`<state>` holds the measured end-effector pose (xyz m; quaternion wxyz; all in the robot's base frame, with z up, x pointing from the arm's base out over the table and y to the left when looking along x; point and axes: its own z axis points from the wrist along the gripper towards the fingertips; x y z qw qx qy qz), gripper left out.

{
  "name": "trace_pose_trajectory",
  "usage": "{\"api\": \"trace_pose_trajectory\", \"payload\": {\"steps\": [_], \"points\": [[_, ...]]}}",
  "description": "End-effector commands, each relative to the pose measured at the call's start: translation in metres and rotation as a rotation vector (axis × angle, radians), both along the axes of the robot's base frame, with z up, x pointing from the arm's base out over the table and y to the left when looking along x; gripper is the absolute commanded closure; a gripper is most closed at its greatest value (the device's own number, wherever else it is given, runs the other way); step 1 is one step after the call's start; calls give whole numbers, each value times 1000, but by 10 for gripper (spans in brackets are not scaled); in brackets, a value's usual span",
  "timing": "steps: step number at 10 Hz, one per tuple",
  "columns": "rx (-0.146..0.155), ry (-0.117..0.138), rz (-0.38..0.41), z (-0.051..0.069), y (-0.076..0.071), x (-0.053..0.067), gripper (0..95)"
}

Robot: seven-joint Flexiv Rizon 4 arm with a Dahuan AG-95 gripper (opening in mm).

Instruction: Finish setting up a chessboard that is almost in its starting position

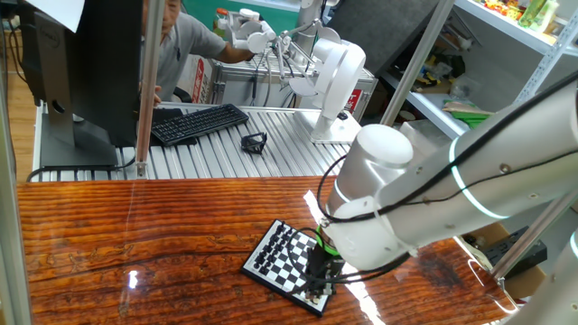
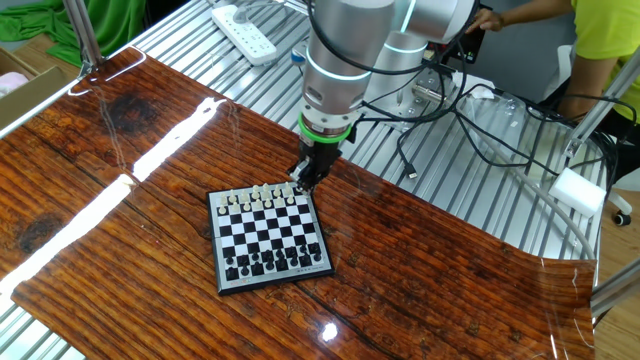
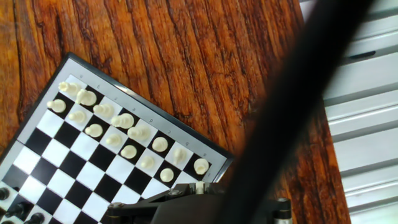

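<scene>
The chessboard [image 2: 270,238] lies on the wooden table, with cream pieces [image 2: 262,195] on its far rows and black pieces [image 2: 275,262] on its near rows. It also shows in one fixed view [image 1: 282,260] and in the hand view [image 3: 81,168]. My gripper [image 2: 300,180] hangs low over the board's corner at the end of the cream rows. In the hand view the gripper [image 3: 199,190] is shut on a small cream piece [image 3: 199,185], just past the last cream pawn [image 3: 166,175]. In one fixed view the gripper [image 1: 318,282] hides that corner.
A dark cable [image 3: 292,93] crosses the hand view diagonally. Behind the wood lies a slatted metal surface with a keyboard [image 1: 199,124], a small black object [image 1: 255,142], a white robot base [image 1: 336,81], a power strip [image 2: 245,20] and cables [image 2: 440,100]. A person [image 1: 185,45] sits at the back.
</scene>
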<state>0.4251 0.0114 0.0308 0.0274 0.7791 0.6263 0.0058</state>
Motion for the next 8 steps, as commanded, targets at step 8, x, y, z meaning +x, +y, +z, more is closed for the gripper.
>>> {"api": "trace_pose_trajectory", "payload": {"steps": [8], "points": [[0, 13, 6, 0, 2, 8, 950]]}}
